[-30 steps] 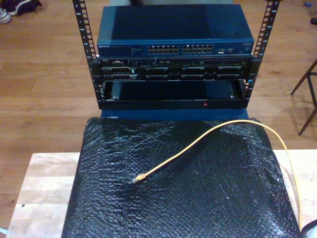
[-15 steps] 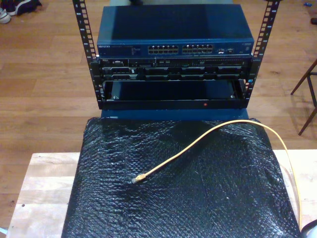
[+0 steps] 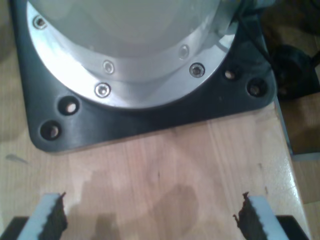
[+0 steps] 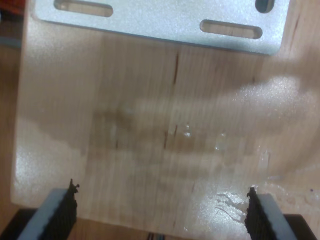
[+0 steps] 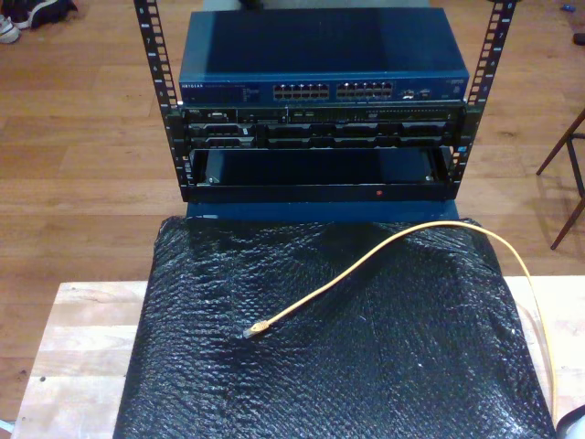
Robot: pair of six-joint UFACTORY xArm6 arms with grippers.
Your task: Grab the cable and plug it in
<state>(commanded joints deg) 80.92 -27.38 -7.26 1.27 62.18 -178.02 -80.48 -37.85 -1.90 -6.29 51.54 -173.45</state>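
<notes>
The cable lies limp and light on the black mat; I'd pinch just behind its plug. My first tool and my second tool both stand apart, empty.

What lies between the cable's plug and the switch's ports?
In the exterior view, from the plug toward the blue switch: bare black bubble wrap, then the rack's lower black units below the ports.

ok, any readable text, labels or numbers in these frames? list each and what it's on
None reads with certainty.
Pale marking on the blue switch, front face at the exterior view's left: probably a brand name, too blurred to quote.
Small markings on the black unit under it: too small to read.
Both wrist views: bare wood and metal plates, no text.
</notes>
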